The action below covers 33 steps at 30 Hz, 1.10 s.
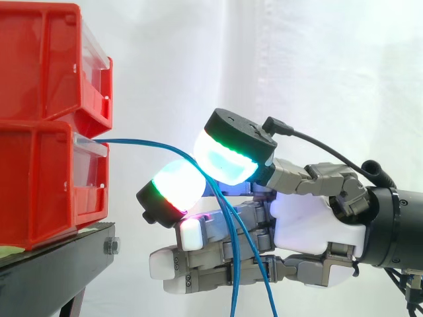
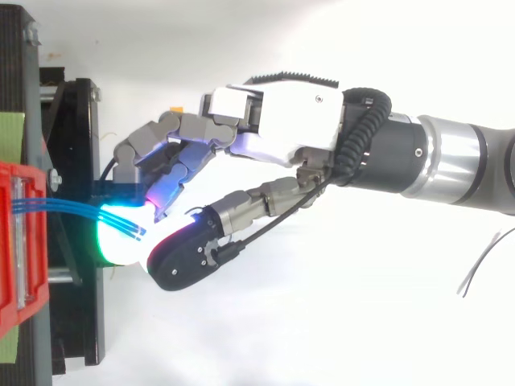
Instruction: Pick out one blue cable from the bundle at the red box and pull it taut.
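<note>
Blue cables [image 1: 142, 142] sit pinched between the glowing pads [image 1: 228, 162] of our robot hand [image 1: 304, 218], its grip closed around them. From there we see the strands hang downward and arc across to the lower red bin [image 1: 39, 185] at the black stand's [image 1: 53, 271] edge.

Side view looks level, top view down, both close on hand [image 1: 310, 218] and red bins [image 1: 39, 165].

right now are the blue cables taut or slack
Slack. In the side view the blue cables leave the lower red box in an arc and droop down past the hand, not in a straight line.
</note>
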{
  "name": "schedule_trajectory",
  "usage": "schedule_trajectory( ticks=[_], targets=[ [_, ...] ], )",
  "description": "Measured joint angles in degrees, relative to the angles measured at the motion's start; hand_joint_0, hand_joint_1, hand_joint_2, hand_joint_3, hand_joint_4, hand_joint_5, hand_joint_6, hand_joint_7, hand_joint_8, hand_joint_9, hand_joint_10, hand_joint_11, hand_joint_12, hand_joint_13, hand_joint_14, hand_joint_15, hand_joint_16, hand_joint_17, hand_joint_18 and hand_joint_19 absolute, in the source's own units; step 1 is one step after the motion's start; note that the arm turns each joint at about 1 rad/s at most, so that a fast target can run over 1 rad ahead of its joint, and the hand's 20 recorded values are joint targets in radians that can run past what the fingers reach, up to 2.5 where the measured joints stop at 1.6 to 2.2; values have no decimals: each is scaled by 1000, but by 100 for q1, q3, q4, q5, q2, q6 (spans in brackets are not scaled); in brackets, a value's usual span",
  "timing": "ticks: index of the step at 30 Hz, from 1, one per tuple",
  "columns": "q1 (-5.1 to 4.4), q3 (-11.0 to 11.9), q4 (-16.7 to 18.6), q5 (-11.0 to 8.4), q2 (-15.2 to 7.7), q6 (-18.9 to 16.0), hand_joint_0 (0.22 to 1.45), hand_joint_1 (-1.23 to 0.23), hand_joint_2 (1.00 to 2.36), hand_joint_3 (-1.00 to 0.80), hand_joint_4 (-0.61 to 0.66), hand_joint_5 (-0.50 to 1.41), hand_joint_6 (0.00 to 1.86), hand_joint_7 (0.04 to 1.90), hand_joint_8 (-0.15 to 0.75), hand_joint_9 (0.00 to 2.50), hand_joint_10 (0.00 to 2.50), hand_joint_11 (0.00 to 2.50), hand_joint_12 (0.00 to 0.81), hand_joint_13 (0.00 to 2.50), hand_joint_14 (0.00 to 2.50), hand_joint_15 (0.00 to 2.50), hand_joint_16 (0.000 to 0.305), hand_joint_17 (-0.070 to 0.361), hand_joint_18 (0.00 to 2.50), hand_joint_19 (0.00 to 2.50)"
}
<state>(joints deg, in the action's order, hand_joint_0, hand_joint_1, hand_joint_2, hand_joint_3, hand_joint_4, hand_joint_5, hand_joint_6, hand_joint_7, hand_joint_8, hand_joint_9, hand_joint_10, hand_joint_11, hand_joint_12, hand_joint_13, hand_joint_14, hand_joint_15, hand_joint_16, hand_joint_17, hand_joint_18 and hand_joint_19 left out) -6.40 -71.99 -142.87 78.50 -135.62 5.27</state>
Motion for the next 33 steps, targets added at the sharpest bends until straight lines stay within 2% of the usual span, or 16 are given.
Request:
schedule_trajectory(
  ticks=[7, 11, 15, 19, 22, 26, 33],
  targets=[
    [9, 0, -4, 18, -1, 0, 676, -854, 1014, -361, -26, -160, 898, 999, 242, 917, 17, 540, 140, 721, 10, 270, 8, 18, 442, 349],
    [14, 2, -4, 37, 0, 0, 712, -895, 1009, -403, -59, -162, 899, 1067, 237, 912, 17, 542, 136, 724, 10, 267, 8, 17, 452, 335],
    [19, 2, -4, 55, -4, 1, 739, -915, 1003, -468, -85, -164, 909, 1027, 229, 912, 18, 555, 134, 735, 10, 270, 7, 17, 463, 326],
    [21, 1, 2, 59, -1, 2, 717, -948, 1000, -500, -51, -167, 921, 961, 224, 922, 18, 557, 133, 749, 10, 277, 8, 17, 481, 327],
    [23, 1, 14, 60, -1, 5, 666, -946, 1000, -500, 20, -162, 915, 964, 229, 949, 18, 567, 129, 751, 12, 277, 8, 17, 488, 334],
    [23, 1, 3, 60, -1, 2, 603, -897, 1000, -500, 61, -151, 908, 1010, 231, 989, 21, 584, 129, 763, 11, 290, 8, 18, 487, 354],
    [24, 1, -4, 69, -1, 1, 544, -710, 1000, -500, 76, -145, 899, 985, 245, 1032, 18, 597, 134, 773, 11, 301, 9, 21, 488, 371]
  ],
)
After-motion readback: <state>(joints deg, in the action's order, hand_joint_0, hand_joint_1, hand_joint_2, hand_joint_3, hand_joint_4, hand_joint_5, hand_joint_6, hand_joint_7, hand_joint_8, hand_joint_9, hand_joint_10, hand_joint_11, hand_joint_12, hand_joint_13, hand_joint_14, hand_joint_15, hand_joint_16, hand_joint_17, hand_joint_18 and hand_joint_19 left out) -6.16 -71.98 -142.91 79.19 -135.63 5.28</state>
